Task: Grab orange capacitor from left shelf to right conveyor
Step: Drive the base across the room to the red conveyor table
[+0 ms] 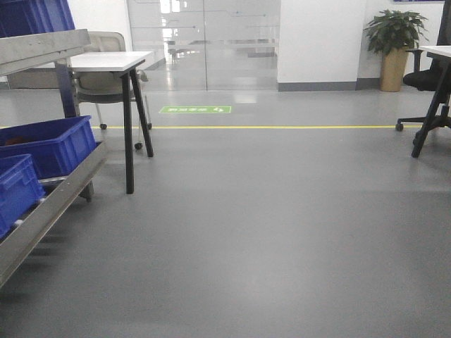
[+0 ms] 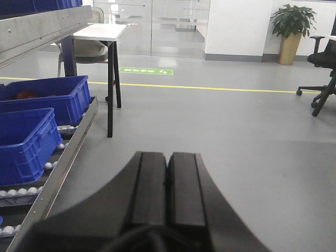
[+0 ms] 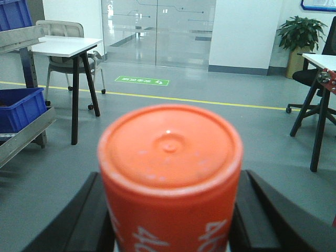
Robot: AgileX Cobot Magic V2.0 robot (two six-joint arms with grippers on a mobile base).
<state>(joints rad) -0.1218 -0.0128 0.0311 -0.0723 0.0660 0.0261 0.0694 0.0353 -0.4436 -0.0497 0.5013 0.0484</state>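
The orange capacitor (image 3: 170,173) is a fat orange cylinder with white print. It fills the near part of the right wrist view, held between the two black fingers (image 3: 79,220) of my right gripper (image 3: 170,231), which is shut on it above the grey floor. My left gripper (image 2: 168,184) is shut and empty, its black jaws pressed together, next to the left shelf (image 2: 68,152). The shelf is a metal roller rack with blue bins (image 1: 49,144), also in the front view at left. Neither gripper shows in the front view. The right conveyor is out of view.
A white table with black legs (image 1: 120,67) and a chair stand behind the shelf. A yellow floor line (image 1: 282,127) and a green floor sign (image 1: 195,110) lie ahead. An office chair and desk (image 1: 430,91) and a potted plant (image 1: 393,42) are at right.
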